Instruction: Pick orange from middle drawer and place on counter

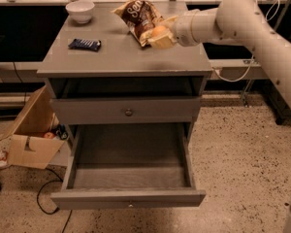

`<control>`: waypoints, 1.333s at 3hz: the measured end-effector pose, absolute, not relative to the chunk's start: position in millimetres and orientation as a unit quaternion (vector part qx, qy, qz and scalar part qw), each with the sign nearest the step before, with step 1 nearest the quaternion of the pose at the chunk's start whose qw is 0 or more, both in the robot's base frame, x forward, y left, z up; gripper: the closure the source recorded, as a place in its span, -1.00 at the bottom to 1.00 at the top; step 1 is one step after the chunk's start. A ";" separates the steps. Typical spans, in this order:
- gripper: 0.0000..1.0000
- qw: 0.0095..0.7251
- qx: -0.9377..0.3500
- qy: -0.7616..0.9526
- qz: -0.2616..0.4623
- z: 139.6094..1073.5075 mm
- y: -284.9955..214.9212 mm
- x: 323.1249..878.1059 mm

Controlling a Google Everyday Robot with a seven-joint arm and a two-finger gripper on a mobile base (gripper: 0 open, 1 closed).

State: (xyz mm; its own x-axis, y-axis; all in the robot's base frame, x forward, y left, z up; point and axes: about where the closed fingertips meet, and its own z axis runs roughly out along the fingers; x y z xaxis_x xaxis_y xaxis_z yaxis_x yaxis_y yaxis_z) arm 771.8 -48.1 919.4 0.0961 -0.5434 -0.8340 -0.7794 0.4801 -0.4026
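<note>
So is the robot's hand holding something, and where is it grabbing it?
Yes. The gripper holds the orange, clamped around its round sides, over the counter next to the chip bag.

The small, round orange (157, 31) is clasped in the gripper (161, 35), just above the right rear part of the flat grey counter (126, 57). Below the counter, the grey middle drawer (131, 176) stands pulled far out, knobbed front forward.
</note>
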 end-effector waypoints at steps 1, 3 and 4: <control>1.00 0.544 -0.451 0.696 0.127 913.8 -53.9 813.0; 1.00 0.504 -0.398 0.753 0.144 884.3 -61.0 859.1; 1.00 0.486 -0.382 0.771 0.151 867.4 -64.2 867.2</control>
State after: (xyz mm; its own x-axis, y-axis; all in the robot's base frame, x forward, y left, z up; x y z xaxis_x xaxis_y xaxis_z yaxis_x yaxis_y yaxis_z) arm 867.2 -64.2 867.4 -0.2354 -0.4435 -0.8648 -0.7364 0.6621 -0.1391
